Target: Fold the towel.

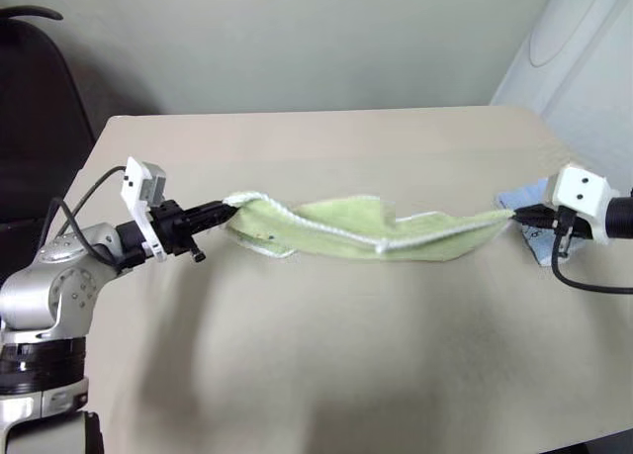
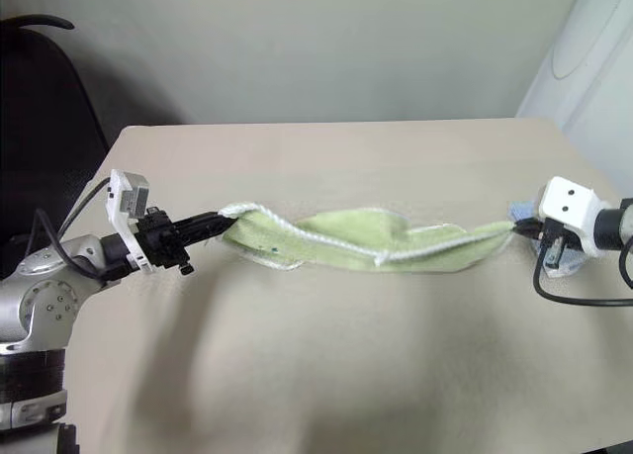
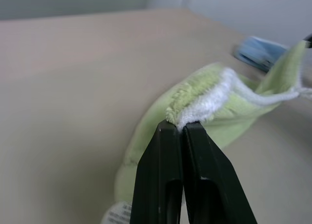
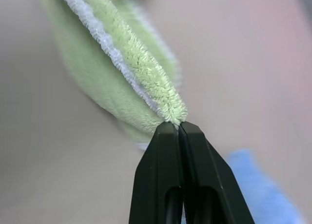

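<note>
The towel [image 1: 366, 231] hangs stretched above the table [image 1: 326, 375], pinched at one end by the left gripper [image 1: 226, 213] and at the other by the right gripper [image 1: 516, 215], jaws clamped on its white-stitched edge. A blue cloth [image 1: 522, 199] lies near the table's right edge.

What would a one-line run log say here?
towel: stretched above table | left gripper: shut on towel | right gripper: shut on towel

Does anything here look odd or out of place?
The towel hangs twisted and bunched between the left gripper and right gripper, not spread flat. A blue cloth lies under its right end.
</note>
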Action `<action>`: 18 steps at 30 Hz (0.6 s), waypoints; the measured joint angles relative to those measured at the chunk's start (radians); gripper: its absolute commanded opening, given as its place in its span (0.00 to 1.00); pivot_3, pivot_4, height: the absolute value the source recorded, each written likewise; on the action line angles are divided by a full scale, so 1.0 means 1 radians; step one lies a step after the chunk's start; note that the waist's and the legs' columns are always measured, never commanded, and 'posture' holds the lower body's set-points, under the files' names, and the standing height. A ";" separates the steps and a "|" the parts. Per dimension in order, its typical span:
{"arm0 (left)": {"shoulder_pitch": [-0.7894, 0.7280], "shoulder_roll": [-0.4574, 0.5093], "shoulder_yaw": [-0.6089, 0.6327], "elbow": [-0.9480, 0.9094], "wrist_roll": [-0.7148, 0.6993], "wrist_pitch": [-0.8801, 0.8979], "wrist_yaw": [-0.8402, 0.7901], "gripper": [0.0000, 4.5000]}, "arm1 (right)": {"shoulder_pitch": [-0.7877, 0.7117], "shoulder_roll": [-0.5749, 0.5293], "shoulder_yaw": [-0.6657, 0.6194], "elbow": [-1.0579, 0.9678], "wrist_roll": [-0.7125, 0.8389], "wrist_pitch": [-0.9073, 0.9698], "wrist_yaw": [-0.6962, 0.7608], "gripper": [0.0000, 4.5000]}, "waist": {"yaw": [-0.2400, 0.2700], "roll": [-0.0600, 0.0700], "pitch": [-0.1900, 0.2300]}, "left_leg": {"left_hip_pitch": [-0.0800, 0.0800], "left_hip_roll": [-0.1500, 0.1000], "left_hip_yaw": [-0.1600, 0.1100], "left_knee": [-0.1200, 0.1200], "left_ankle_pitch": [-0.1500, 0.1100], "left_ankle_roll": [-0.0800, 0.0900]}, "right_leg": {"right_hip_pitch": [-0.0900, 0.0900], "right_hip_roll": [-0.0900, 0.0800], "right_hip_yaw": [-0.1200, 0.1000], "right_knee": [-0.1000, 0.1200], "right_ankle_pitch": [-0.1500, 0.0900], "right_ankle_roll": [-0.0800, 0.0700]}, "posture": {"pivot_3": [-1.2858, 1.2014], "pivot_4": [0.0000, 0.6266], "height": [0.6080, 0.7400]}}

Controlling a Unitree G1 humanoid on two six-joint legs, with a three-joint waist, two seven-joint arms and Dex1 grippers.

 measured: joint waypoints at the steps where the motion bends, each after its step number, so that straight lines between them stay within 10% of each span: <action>1: -0.036 -0.020 0.000 0.030 0.015 -0.020 0.032 0.00 | -0.041 0.015 0.008 0.042 -0.024 -0.020 -0.032 0.01 | 0.000 0.000 0.000 | 0.000 0.000 0.000 0.001 0.000 0.000 | 0.000 0.000 0.000 0.000 0.001 0.000 | 0.52 0.24 1.00; 18: -0.572 -0.039 -0.006 0.521 0.142 -0.291 0.083 0.00 | -0.579 0.091 0.063 0.477 -0.147 -0.295 -0.183 0.01 | -0.005 0.006 0.004 | -0.024 -0.002 -0.002 -0.006 0.007 -0.008 | -0.026 -0.006 0.000 -0.009 0.007 0.001 | 0.52 0.24 1.00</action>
